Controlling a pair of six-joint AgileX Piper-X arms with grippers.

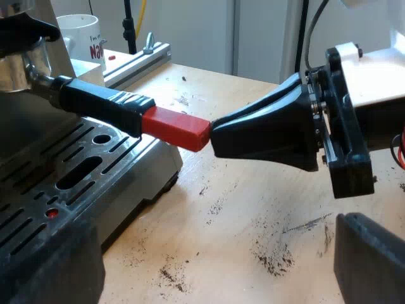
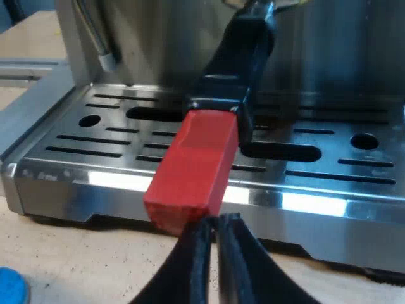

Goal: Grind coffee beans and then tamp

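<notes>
The black handle [image 1: 101, 101] has a bright red end [image 1: 176, 128], pointing to 6 o'clock from the machine [image 1: 152, 161]. My right fingers [image 2: 243, 266] are pressed together, tips touching it. My left fingers [image 1: 370, 259] stand wide apart.

The drip tray [image 2: 329, 190] is shiny brushed metal, handle end [image 2: 193, 171] matt red plastic, table [image 1: 253, 221] pale wood.
</notes>
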